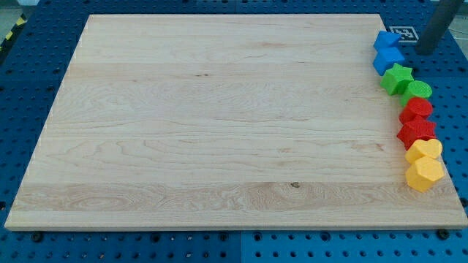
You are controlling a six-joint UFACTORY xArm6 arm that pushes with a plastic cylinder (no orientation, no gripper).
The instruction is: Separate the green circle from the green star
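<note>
The green star lies at the board's right edge, near the view's top. The green circle touches it on its lower right side. My tip is the lower end of a dark rod at the view's top right. It stands just off the board's right edge, above and to the right of the green star, and right of the blue blocks. It touches no block.
A column of blocks runs down the wooden board's right edge: two blue blocks above the green pair, two red blocks below it, then two yellow blocks. A blue perforated table surrounds the board.
</note>
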